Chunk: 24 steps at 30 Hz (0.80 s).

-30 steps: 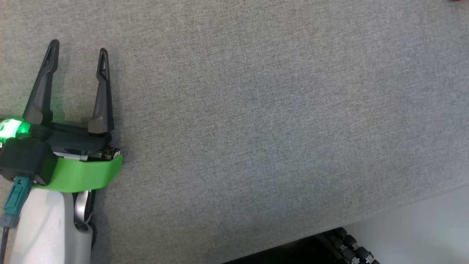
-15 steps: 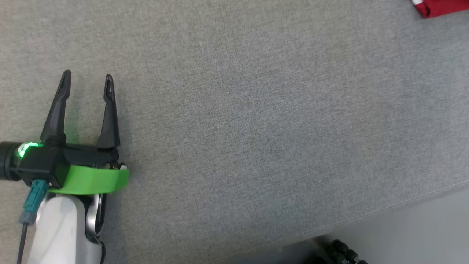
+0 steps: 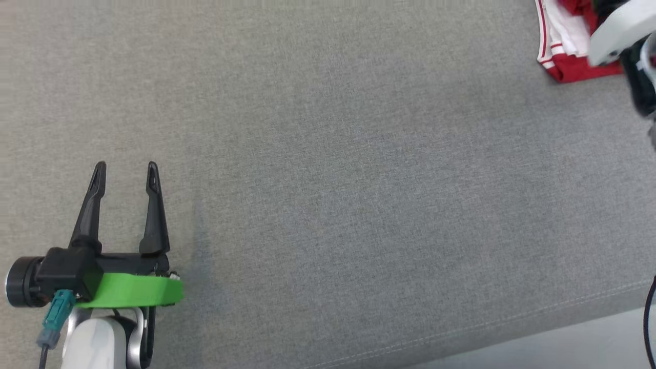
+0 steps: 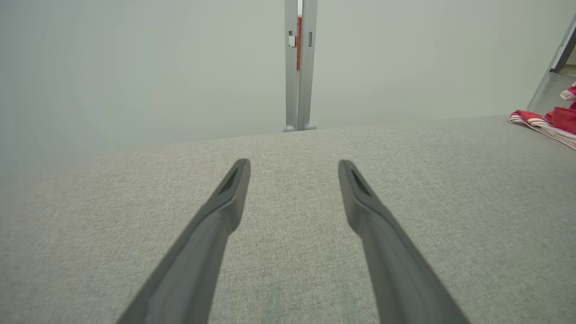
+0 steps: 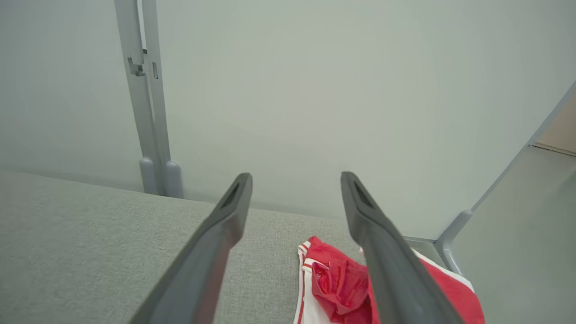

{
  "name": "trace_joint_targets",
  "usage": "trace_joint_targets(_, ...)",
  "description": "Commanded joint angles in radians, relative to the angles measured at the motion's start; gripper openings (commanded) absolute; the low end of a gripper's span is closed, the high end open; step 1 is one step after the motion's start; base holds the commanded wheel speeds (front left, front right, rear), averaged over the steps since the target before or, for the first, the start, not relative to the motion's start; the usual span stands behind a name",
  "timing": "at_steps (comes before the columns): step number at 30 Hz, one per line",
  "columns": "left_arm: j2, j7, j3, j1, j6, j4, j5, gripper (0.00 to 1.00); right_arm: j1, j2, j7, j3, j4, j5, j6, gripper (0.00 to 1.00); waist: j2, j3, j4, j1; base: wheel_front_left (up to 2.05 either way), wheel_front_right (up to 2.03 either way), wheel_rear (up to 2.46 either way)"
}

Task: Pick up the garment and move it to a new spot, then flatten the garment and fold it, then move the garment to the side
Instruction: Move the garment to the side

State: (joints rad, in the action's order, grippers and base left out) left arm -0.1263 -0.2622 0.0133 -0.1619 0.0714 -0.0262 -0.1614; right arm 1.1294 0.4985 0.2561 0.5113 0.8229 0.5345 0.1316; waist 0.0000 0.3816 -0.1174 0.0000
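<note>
The garment (image 3: 564,56) is a red and white bundle lying crumpled at the far right of the grey surface. It also appears as the garment (image 4: 546,122) and the garment (image 5: 335,281). My right gripper (image 5: 295,177) hovers just above and before it, open, with nothing between its fingers. The right forearm (image 3: 615,25) shows pale at the head view's top right corner and covers part of the cloth. My left gripper (image 3: 126,169) is open and empty over bare fabric at the lower left, far from the garment, and shows as the left gripper (image 4: 293,165).
The grey fabric surface (image 3: 338,179) spreads wide between the two arms. Its stitched front edge (image 3: 512,318) runs along the lower right, with pale floor (image 3: 589,343) beyond. A grey post (image 4: 299,67) stands against the pale wall behind the surface.
The head camera has swung, so the whole picture has shifted down and left. The garment and my right forearm have come into view at the top right. The left gripper stays open.
</note>
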Motion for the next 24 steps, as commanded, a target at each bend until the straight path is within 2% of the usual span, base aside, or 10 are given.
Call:
trace_joint_targets(1,0.004,-0.003,-0.007,0.026,-0.001,-0.006,0.000,1.00,-0.045,-0.013,0.006,0.005,-0.017,0.007,-0.002,1.00,0.0000,-0.100,0.051,0.0000,0.00,0.00,0.00)
trace_joint_targets(6,0.013,-0.003,-0.030,0.067,-0.003,-0.020,-0.009,1.00,-0.164,-0.064,0.010,0.018,-0.071,0.009,-0.002,1.00,0.0000,-0.157,0.058,0.0000,0.00,0.00,0.00)
trace_joint_targets(12,0.027,-0.003,-0.048,0.104,-0.003,-0.037,-0.014,1.00,-0.306,-0.117,0.009,-0.014,-0.168,-0.015,-0.002,1.00,0.0000,-0.212,0.072,0.0000,0.00,0.00,0.00)
trace_joint_targets(24,0.041,-0.003,-0.075,0.152,0.009,-0.071,-0.018,1.00,-0.622,-0.229,0.009,-0.145,-0.377,-0.113,-0.002,1.00,0.0000,-0.292,0.089,0.0000,0.00,0.00,0.00)
